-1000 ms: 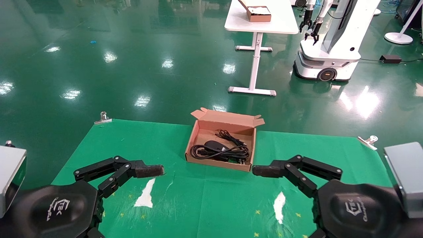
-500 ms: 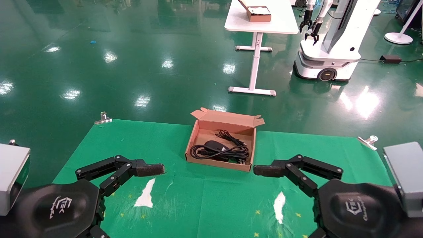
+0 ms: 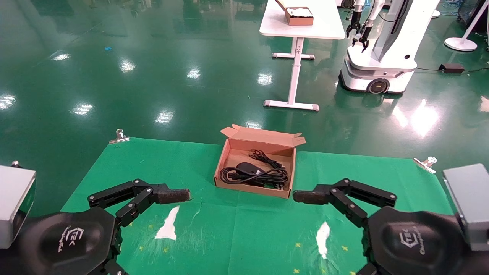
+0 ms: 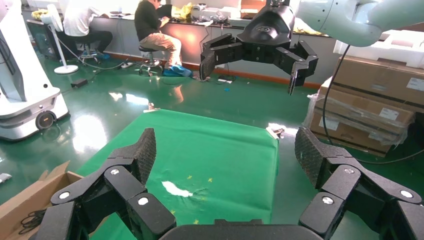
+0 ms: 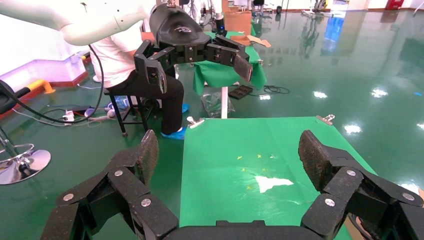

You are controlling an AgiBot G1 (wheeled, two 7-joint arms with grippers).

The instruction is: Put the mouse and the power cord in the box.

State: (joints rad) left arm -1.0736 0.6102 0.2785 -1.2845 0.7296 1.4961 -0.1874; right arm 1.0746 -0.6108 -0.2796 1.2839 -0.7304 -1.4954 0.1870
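Both grippers, left gripper (image 3: pixel 168 196) and right gripper (image 3: pixel 305 196), hang wide open and empty.
Mouse (image 3: pixel 247 167) and power cord (image 3: pixel 263 177) lie inside the box (image 3: pixel 250 188); a careless sweep could snag the open flap.

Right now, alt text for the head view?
An open cardboard box on a green cloth holds the black mouse and coiled power cord. The left gripper and right gripper hover open on either side, both empty.
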